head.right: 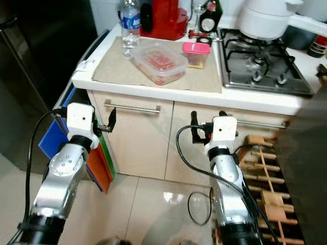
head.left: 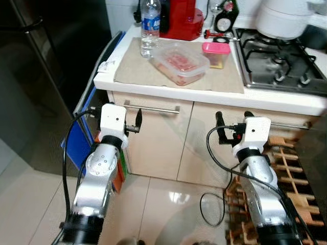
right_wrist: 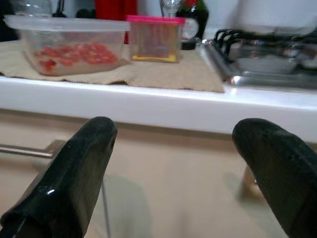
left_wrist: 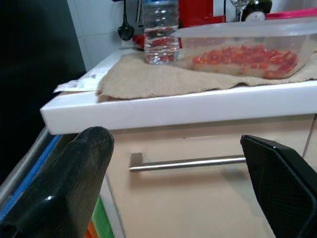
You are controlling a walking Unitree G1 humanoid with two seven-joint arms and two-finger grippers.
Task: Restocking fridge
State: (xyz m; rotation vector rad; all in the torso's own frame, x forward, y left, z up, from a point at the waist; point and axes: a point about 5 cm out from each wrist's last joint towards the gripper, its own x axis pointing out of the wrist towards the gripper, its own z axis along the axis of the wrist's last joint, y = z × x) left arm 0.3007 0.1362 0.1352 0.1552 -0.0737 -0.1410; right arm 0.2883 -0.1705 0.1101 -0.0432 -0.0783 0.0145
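Observation:
On a beige mat [head.left: 153, 71] on the white counter [head.left: 204, 95] stand a clear water bottle [head.left: 149, 25], a clear lidded container of red food [head.left: 180, 62] and a small pink-lidded container [head.left: 215, 53]. The dark fridge [head.left: 46, 71] rises at the left. Both grippers hang in front of the cabinet, below the counter edge. My left gripper [head.left: 115, 115] is open with nothing held, under the mat's left end. My right gripper [head.left: 234, 118] is open too, below the stove's left edge. The left wrist view looks at the bottle [left_wrist: 160, 30] and the food container [left_wrist: 247, 47].
A gas stove [head.left: 278, 66] with a white pot [head.left: 283, 18] takes the counter's right side; a red appliance [head.left: 181, 19] stands at the back. A wooden rack [head.left: 286, 168] and a black cable [head.left: 212, 206] lie low on the right. Blue and orange boards [head.left: 82, 143] lean beside the fridge.

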